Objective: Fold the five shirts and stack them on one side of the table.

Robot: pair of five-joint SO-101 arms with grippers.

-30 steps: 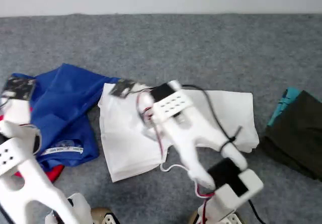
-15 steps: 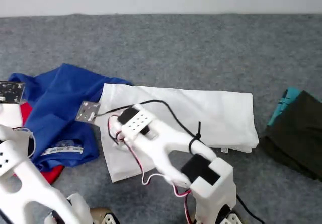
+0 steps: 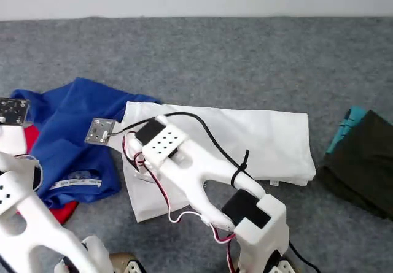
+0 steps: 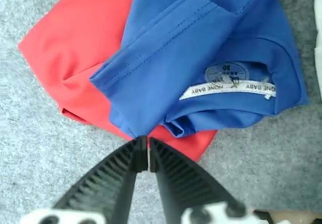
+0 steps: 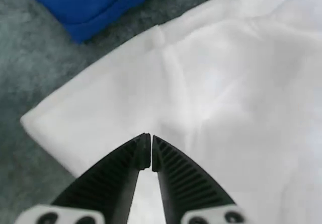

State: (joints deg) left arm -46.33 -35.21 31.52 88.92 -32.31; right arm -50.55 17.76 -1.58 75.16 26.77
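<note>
A white shirt (image 3: 245, 141) lies partly folded mid-table, its left part still sticking out toward the near side. The right arm (image 3: 184, 162) stretches over the shirt's left part. My right gripper (image 5: 150, 151) is shut, its tips just above the white shirt (image 5: 216, 98) close to a folded corner. At the left, a crumpled blue shirt (image 3: 73, 126) lies on a red shirt (image 3: 64, 210). My left gripper (image 4: 144, 157) is shut and holds nothing. It hangs over the spot where a corner of the blue shirt (image 4: 201, 58) overlaps the red shirt (image 4: 75, 38).
A folded dark shirt (image 3: 362, 162) sits on a teal one (image 3: 344, 129) at the table's right edge. The grey felt table (image 3: 215, 58) stretches bare behind the shirts. The left arm's white body (image 3: 24, 211) fills the near-left corner.
The right arm has swung left and drawn back toward the near-left part of the white shirt. The left arm has shifted only slightly. The shirts lie as before.
</note>
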